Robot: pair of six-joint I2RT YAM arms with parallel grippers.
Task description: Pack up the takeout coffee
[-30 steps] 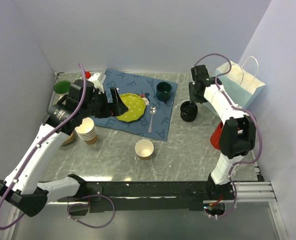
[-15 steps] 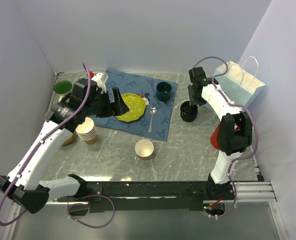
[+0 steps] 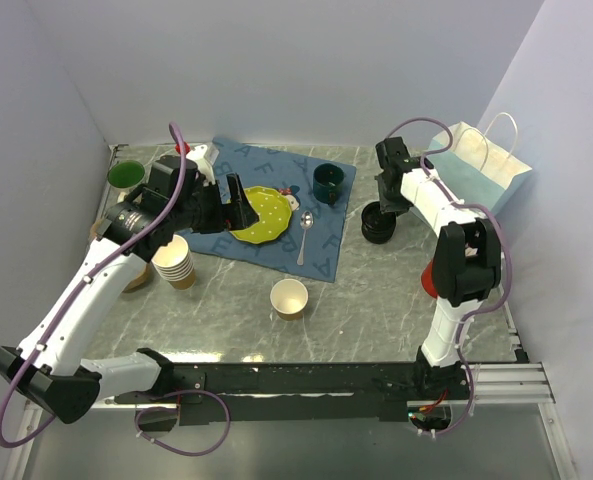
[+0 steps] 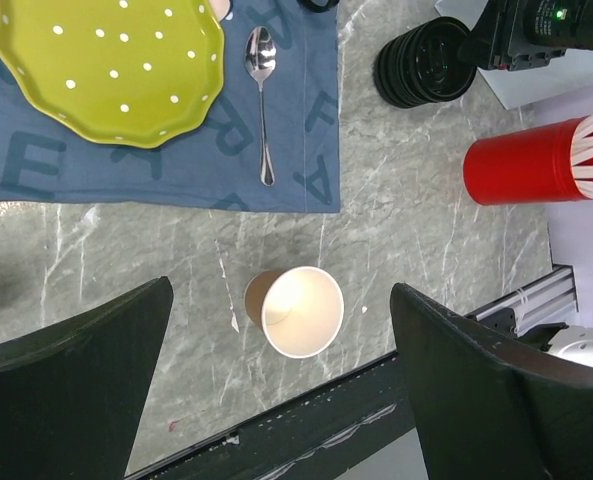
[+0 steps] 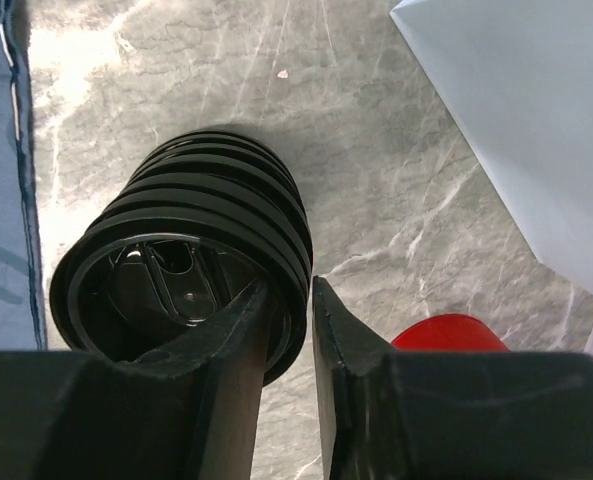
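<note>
1. The paper cup [image 3: 290, 297] stands upright on the grey marble table [image 3: 376, 310]. Its long axis is vertical, mouth up and open, base down.
2. It sits just near of the blue letter mat [image 3: 266, 165], roughly midway btw my two arms. It's about as far from the stack of tan cups [image 3: 174, 262] as from the stack of black lids [image 5: 216, 185].
3. The lid stack stands on the table just right of the mat, hollow side up, beside the pale blue bag [image 3: 481, 170].
4. My left gripper [image 4: 281, 286] hangs over the mat w/ jaws spread wide, holding nothing.
5. My right gripper [image 5: 289, 290] is down on the lid stack w/ jaws narrow. One finger is inside the top lid, the other outside its rim. I can't tell if they truly pinch it.
6. Counts:
   - 1 lone cup, 1 tan stack, 1 lid stack (layers too tight to count exactly).
   - 1 yellow-green dotted plate [image 3: 259, 213], 1 spoon [image 3: 304, 237], 1 dark green mug [image 3: 328, 183].
   - 1 green cup [image 3: 124, 175] at far left, 1 red holder [image 4: 521, 163] w/ white straws.
   - 1 bag, 1 mat.
7. Vs a sec ago:
   - My right wrist has edged a bit left over the lids and its elbow has swung in.
   - My left wrist has drifted slightly right.
   - Cup, stacks, plate and spoon lie where they were.
</note>
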